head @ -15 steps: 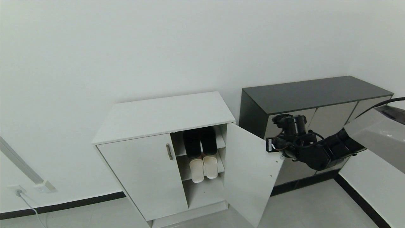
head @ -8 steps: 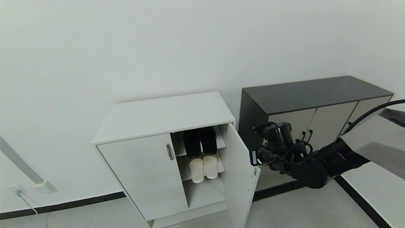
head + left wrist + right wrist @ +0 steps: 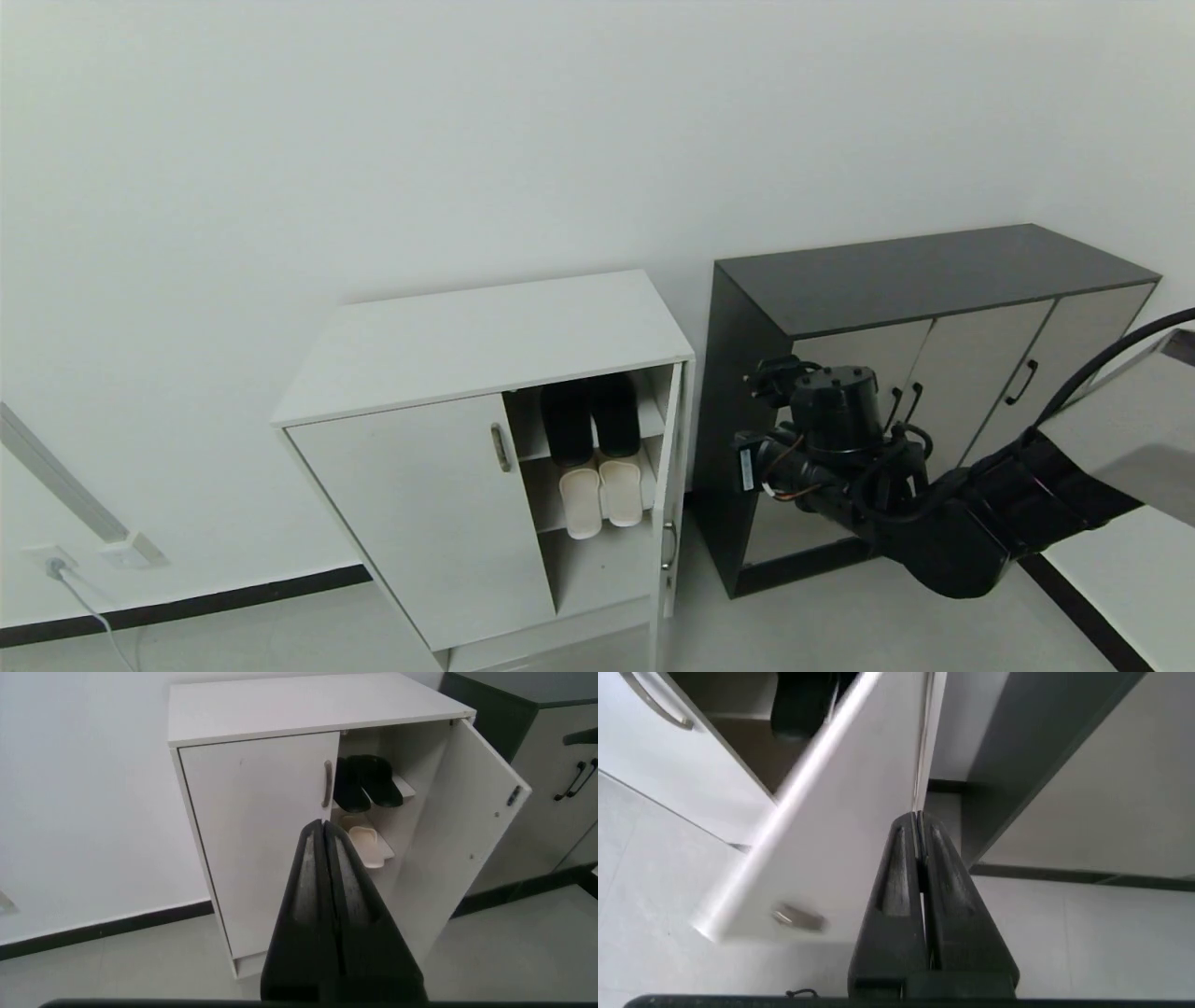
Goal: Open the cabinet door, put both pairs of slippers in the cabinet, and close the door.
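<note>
White laminate cabinet door (image 3: 668,448) looks stiff, light and slick; push its outer face near the metal handle (image 3: 668,546). Right end effector (image 3: 921,826) is pinched together, empty, beside the door's edge.

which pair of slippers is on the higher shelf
The black pair, on the upper shelf; the white pair lies one shelf lower.

Head view, high, angled down; left wrist, frontal, farther off; right wrist, close at open white door (image 3: 831,821); shared: white two-door wooden cabinet (image 3: 485,341).
</note>
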You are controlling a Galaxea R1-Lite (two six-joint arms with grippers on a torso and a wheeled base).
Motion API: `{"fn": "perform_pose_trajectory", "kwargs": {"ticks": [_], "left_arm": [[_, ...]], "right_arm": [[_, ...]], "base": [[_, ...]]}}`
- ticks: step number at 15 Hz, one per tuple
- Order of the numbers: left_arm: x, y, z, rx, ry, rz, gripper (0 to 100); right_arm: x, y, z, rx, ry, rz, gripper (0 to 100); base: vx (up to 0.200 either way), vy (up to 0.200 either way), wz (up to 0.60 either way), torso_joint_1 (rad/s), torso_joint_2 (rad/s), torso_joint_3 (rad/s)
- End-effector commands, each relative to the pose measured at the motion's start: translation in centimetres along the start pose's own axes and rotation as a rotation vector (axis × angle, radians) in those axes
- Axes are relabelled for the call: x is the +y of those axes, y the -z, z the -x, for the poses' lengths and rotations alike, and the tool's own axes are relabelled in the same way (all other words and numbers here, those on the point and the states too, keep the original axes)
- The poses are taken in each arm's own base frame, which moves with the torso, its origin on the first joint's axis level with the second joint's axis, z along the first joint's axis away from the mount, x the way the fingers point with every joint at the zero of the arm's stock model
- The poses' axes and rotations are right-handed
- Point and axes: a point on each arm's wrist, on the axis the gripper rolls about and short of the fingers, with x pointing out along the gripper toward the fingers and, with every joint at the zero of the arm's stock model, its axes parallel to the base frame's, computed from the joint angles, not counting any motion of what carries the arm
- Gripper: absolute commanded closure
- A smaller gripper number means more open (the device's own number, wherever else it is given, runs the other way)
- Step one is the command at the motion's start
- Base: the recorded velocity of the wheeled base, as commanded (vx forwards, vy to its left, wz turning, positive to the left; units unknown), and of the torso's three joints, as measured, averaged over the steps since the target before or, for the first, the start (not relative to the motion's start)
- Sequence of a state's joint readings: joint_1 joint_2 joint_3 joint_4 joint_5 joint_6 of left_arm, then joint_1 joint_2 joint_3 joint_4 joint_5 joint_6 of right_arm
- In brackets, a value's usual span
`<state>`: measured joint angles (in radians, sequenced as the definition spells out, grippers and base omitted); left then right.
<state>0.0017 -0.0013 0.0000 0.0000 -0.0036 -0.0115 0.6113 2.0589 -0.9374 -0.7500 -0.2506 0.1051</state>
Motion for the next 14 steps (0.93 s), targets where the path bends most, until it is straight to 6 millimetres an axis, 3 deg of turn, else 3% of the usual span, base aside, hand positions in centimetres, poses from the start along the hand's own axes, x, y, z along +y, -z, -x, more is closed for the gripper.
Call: {"fn": "perform_pose_trajectory", "kwargs": {"ticks": [1, 5, 12, 14], "left_arm": [[0.0, 0.0, -0.01, 0.001, 0.0, 0.001, 100], [0.0, 0.0, -0.01, 0.001, 0.0, 0.001, 100], [0.0, 0.0, -0.01, 0.001, 0.0, 0.002, 100], [0.0, 0.0, -0.01, 0.001, 0.0, 0.002, 100]], "right_arm": [[-0.07, -0.1, 0.21, -0.003, 0.0, -0.002, 100], [-0.01, -0.11, 0.19, -0.008, -0.002, -0.001, 100], [0.04, -0.51, 1.08, -0.011, -0.083, -0.004, 100], [-0.21, -0.49, 1.17, -0.019, -0.079, -0.005, 100]], "base": [[0.0, 0.0, 0.0, 0.0, 0.0, 0.0], [0.0, 0.0, 0.0, 0.0, 0.0, 0.0], [0.0, 0.0, 0.6, 0.005, 0.0, 0.002], [0.0, 0.0, 0.0, 0.0, 0.0, 0.0]]}}
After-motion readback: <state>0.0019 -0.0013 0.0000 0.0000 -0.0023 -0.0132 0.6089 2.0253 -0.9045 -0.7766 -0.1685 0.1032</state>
